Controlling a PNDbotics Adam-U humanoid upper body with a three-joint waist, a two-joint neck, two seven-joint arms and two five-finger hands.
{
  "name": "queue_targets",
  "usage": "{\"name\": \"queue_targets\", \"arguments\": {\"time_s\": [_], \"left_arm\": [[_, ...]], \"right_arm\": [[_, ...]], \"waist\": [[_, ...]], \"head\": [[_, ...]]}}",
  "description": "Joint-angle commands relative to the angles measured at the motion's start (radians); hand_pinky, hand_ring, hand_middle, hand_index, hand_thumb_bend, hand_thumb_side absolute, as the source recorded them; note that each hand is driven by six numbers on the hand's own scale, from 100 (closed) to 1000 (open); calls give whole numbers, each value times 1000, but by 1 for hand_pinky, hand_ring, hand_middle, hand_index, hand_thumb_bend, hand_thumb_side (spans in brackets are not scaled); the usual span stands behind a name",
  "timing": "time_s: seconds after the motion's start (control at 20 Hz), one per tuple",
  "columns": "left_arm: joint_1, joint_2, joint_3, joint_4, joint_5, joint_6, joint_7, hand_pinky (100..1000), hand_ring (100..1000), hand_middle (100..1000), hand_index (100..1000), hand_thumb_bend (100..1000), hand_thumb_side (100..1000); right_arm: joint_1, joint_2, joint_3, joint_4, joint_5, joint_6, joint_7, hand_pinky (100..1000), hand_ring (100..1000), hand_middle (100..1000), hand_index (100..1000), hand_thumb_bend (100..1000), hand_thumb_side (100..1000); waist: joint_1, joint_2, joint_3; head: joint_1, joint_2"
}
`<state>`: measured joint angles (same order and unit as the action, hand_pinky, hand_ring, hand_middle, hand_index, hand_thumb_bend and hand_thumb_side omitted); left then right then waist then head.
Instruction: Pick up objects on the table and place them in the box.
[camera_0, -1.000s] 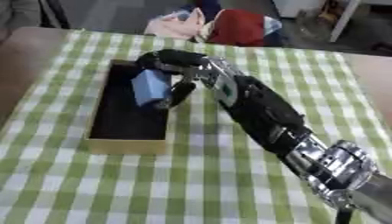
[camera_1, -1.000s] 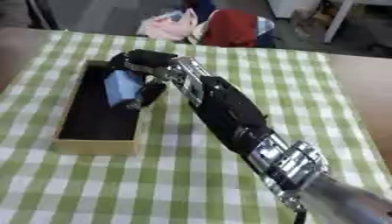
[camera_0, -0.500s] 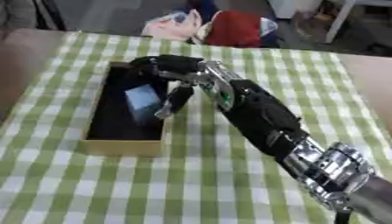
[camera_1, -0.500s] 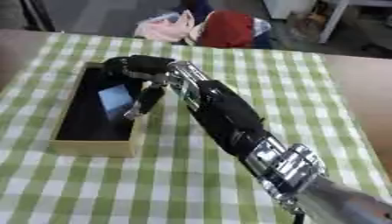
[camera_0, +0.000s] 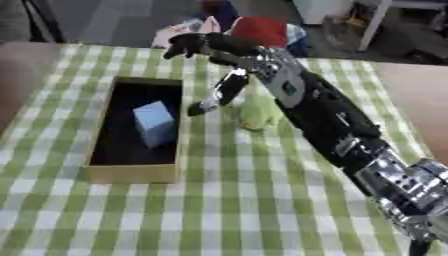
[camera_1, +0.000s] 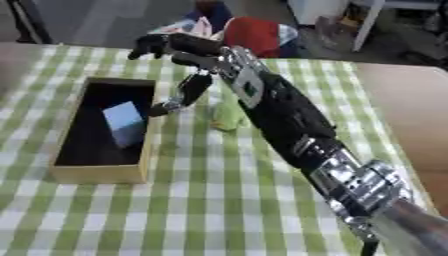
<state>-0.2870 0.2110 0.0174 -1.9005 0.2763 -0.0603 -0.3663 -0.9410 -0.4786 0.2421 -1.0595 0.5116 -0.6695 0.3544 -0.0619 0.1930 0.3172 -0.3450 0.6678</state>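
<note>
A light blue block (camera_0: 154, 123) lies inside the shallow wooden box (camera_0: 96, 171) at the left of the table. My right hand (camera_0: 213, 47) hovers above the box's far right corner, open, fingers spread, thumb hanging down toward the box rim, holding nothing. A small green object (camera_0: 259, 112) sits on the checked cloth just right of the box, partly hidden under my right forearm. My left hand shows in no view.
The green and white checked cloth (camera_0: 262, 200) covers the table. Red and pale bundles (camera_0: 258, 30) lie beyond the table's far edge. A bare brown tabletop (camera_1: 411, 100) shows at the right.
The right hand has let go of the blue block, which now lies in the box. The hand has lifted and opened. The camera has shifted too.
</note>
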Motion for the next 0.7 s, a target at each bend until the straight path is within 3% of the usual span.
{"name": "queue_targets", "arguments": {"time_s": [0.05, 0.35, 0.7], "left_arm": [[-2, 17, 12, -9, -10, -3, 7, 761, 659, 638, 696, 100, 875], [4, 14, 15, -8, -19, -8, 11, 761, 659, 638, 696, 100, 877], [5, 10, 15, -9, -26, -12, 10, 760, 659, 638, 696, 100, 878]], "right_arm": [[11, -67, -1, -57, -44, 17, 40, 759, 1000, 819, 905, 598, 574], [91, -113, -12, -45, 14, 16, 48, 758, 1000, 813, 892, 587, 592], [131, -122, -62, 66, 158, 28, -63, 753, 1000, 818, 884, 547, 559]], "waist": [[12, -17, -11], [22, -11, -46], [28, -4, -51]], "head": [[13, 3], [26, -2], [27, -6]]}}
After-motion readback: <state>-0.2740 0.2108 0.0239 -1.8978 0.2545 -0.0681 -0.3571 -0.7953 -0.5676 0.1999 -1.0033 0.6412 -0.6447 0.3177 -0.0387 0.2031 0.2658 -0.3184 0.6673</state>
